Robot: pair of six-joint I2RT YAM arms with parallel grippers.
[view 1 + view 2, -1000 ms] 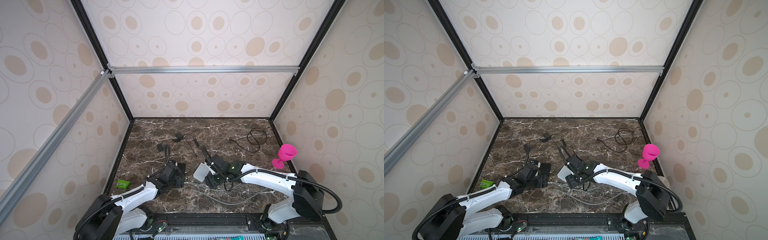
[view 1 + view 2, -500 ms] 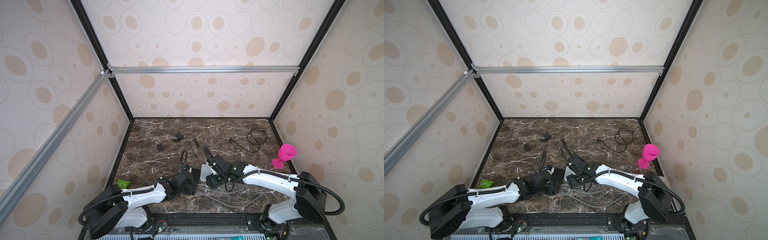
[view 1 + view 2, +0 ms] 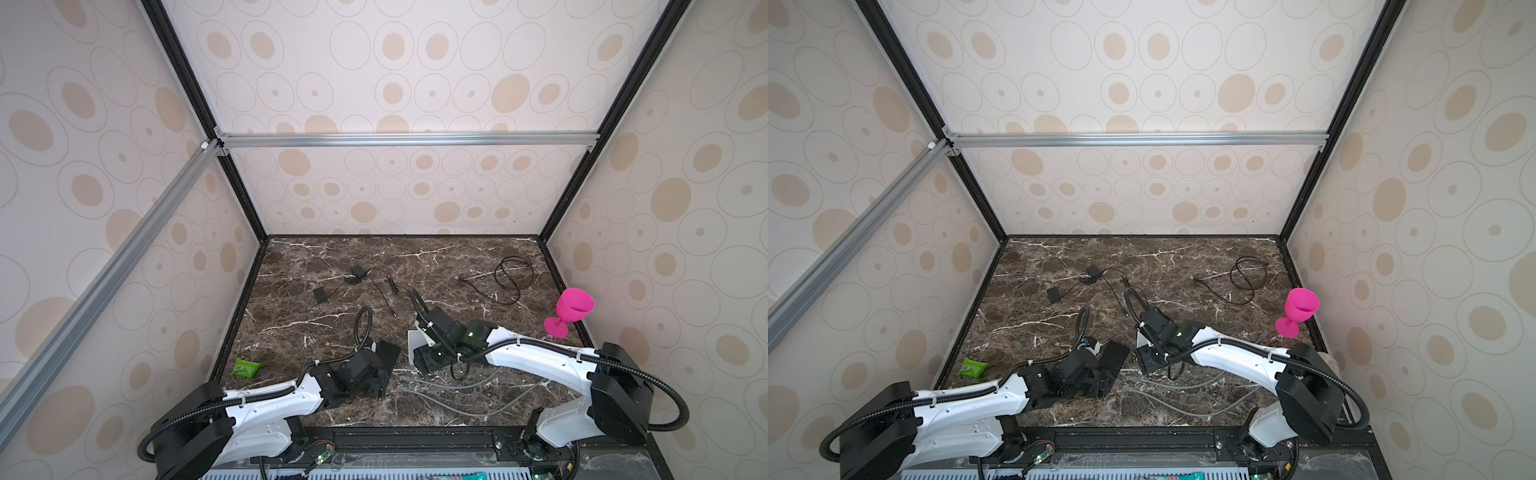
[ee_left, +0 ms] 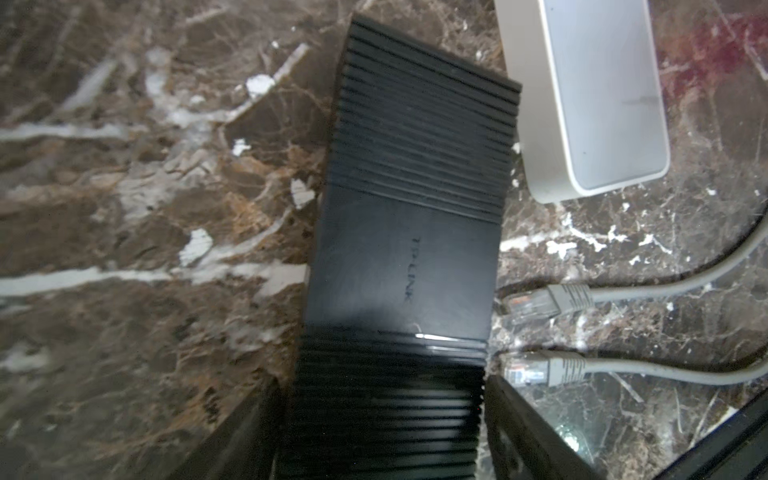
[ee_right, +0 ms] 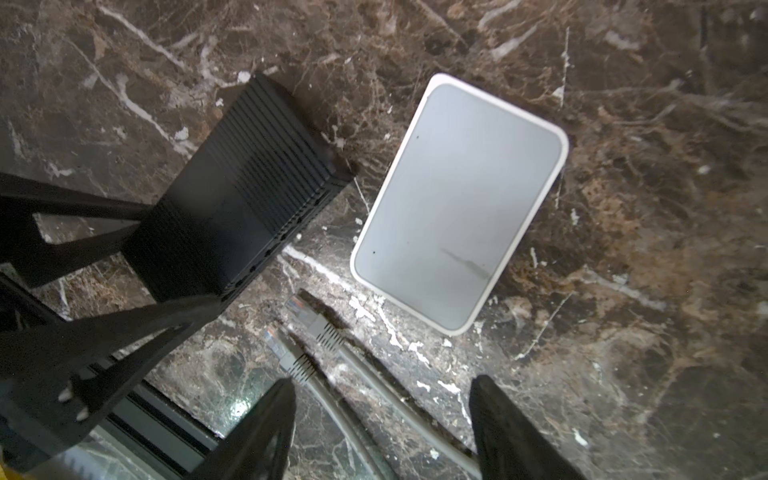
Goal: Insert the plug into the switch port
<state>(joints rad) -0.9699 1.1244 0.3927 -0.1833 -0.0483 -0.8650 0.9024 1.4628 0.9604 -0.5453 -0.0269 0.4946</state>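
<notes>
Front of table point(image 3: 457, 257): L gripper point(image 4: 382, 382) is low over the marble, jaws set wide and clamped on the switch point(image 4: 403, 249). One finger point(image 4: 523, 432) sits against each long side of it. Switch is a black ribbed box w/ a smooth middle band, lying flat, near end btwn the jaws and far end sticking out past them. In both top views it's at front centre, angled toward the white box point(image 5: 457, 199).

Two grey cables point(image 4: 623, 294) run across the marble from the R arm's side, each ending in a clear plug. The plugs point(image 4: 527, 303) lie flat side by side, tips pointing at one long side of the switch. They're just beside it, neither is in a port, and no gripper holds either.

R gripper point(image 5: 382, 380) hangs above the cables, fingers spread wide. Only marble and a cable run show btwn them, so it's empty. In both top views it's just R of the switch, partly over the white box.

White box lies flat beside the switch, one corner near the switch's far end; can't tell if they touch.

Further out: green packet point(image 3: 246, 368) by the L wall, well apart. Pink goblet point(image 3: 571, 311) upright at the R edge. Mid-table, a small black adapter point(image 3: 321, 295) w/ thin wire. Far R, a looped black cord point(image 3: 513, 274).
</notes>
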